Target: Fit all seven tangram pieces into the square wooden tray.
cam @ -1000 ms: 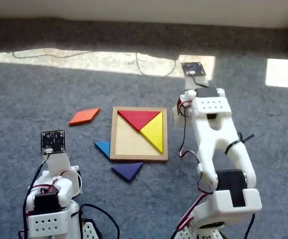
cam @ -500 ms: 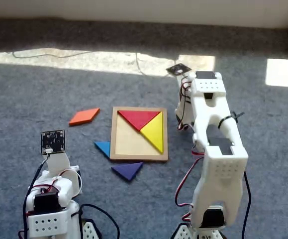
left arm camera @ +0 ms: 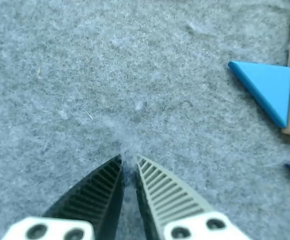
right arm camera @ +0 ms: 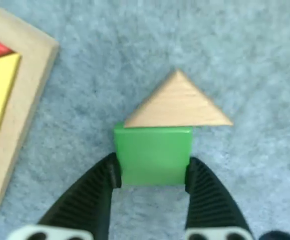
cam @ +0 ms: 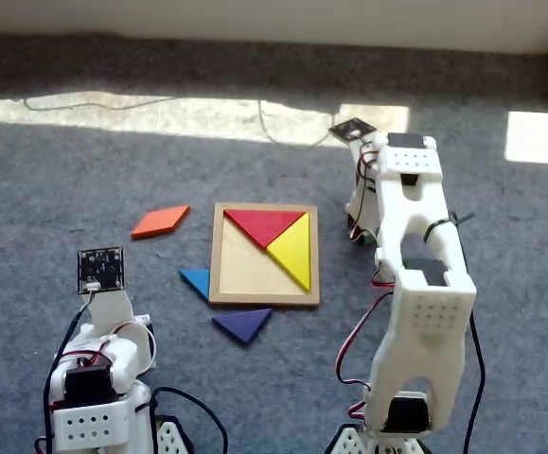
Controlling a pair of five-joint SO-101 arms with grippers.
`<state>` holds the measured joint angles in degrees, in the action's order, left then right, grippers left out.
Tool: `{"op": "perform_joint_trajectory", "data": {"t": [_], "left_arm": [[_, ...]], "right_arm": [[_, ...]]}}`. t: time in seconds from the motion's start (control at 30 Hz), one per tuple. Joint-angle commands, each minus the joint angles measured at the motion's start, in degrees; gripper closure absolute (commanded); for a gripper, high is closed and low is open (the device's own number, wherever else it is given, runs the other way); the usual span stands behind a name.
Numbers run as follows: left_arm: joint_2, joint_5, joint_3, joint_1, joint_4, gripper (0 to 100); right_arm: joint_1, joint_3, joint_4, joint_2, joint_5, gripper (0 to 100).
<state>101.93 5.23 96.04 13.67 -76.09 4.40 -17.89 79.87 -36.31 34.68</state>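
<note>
The square wooden tray (cam: 264, 301) holds a red triangle (cam: 262, 225) and a yellow triangle (cam: 294, 251). To its left an orange parallelogram (cam: 160, 220) and a blue triangle (cam: 198, 281) lie on the carpet, and a purple triangle (cam: 243, 324) lies in front of it. Right of the tray, my right gripper (right arm camera: 152, 172) is shut on a green square (right arm camera: 153, 155), which rests on the carpet against a plain wooden triangle (right arm camera: 177, 102). My left gripper (left arm camera: 129, 162) is shut and holds nothing, low over bare carpet near the blue triangle (left arm camera: 267, 87).
The right arm (cam: 415, 265) stretches along the tray's right side and hides the green square in the high view. The left arm (cam: 98, 378) is folded at the near left. Cables (cam: 274, 128) trail across the sunlit carpet at the back.
The right arm has stretched out and lowered its wrist. The left arm and the pieces have not moved.
</note>
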Motion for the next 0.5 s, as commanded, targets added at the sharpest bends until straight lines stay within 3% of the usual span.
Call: {"op": "perform_joint_trajectory", "data": {"t": [0.0, 0.3, 0.47], "left_arm": [[2.24, -0.26, 1.19, 0.57, -0.44, 99], [2.24, -0.26, 1.19, 0.57, -0.44, 99], [2.24, -0.26, 1.19, 0.57, -0.44, 99]], "right_arm": [[-0.57, -1.27, 1.01, 2.15, 0.44, 99.1], [1.63, -0.66, 10.77, 18.15, 0.18, 99.1], [8.57, 5.67, 12.44, 25.98, -6.24, 99.1]]}}
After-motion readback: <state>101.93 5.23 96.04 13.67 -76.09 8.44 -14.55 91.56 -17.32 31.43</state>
